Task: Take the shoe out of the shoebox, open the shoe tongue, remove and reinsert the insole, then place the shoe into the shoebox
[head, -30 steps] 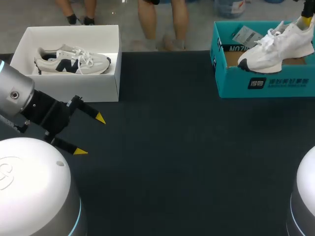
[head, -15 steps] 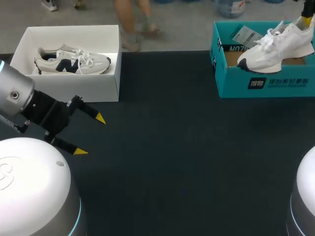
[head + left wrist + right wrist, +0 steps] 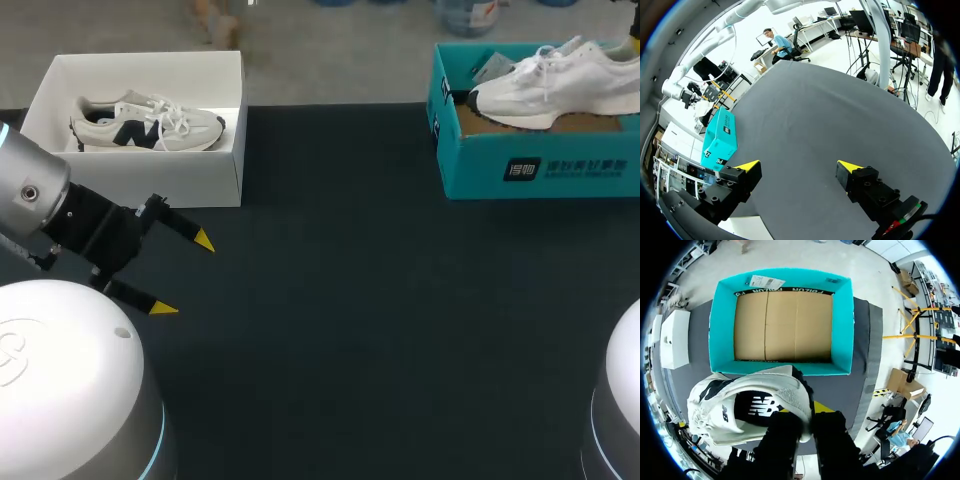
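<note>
— Upper right of the head view: what do we see changed?
— Our white shoe (image 3: 545, 85) has swung level and slid toward the frame's left. A moment ago its toe dipped over the front wall of the teal shoebox (image 3: 540, 170); now it hangs over the box. Our right gripper (image 3: 807, 412) has its fingers pinched on the heel, and its wrist view shows the box's cardboard floor bare.
— And our left gripper (image 3: 183, 275)?
— Lower left, where it was, fingers spread wide with nothing between them, above the dark table (image 3: 350, 330).
— Any writing?
— Dark lettering and a dark badge on the box's front wall, a paper label (image 3: 766, 282) on its rim, and a white logo inside the shoe; we leave them unread. At upper left a white box (image 3: 140, 180) holds a second sneaker (image 3: 145, 122) with a navy side mark.
</note>
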You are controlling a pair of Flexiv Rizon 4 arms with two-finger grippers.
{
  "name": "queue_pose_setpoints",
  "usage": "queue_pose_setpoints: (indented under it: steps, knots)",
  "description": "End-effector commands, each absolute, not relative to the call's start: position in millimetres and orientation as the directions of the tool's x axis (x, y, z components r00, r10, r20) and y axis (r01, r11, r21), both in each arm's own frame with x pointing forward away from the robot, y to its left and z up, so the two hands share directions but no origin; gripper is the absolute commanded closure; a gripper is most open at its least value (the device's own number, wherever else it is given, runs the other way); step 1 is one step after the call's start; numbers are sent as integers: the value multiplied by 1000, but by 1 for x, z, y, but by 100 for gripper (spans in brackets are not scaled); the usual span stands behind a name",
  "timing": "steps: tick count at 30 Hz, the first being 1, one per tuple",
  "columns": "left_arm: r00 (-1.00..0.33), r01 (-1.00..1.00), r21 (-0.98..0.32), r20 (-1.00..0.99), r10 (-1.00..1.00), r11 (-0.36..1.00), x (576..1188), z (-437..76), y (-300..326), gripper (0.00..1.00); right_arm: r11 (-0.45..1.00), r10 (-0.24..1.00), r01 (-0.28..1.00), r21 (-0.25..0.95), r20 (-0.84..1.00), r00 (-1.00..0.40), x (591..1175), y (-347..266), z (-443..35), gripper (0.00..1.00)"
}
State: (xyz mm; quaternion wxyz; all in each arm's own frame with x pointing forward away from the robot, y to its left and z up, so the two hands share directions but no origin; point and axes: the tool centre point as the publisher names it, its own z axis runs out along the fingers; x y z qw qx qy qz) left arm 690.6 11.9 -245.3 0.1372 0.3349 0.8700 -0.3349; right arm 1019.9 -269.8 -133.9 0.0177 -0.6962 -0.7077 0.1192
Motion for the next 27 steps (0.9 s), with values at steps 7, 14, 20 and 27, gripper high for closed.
queue_pose_setpoints:
  steps: [7,14,20,27]
  knots:
    - [-738,675,-489,-462,492,553,690,-245,12,0,-115,989,984,-136,-111,100,1032,-285,-138,100]
    - [-738,675,-489,-462,492,553,690,-245,12,0,-179,977,981,-78,-135,168,1037,-299,-146,100]
    - [-738,675,-489,-462,492,553,690,-245,12,0,-218,962,975,-40,-176,208,1046,-303,-152,100]
    - [-738,675,-489,-462,492,553,690,-245,12,0,-246,952,969,-1,-186,242,1057,-310,-161,100]
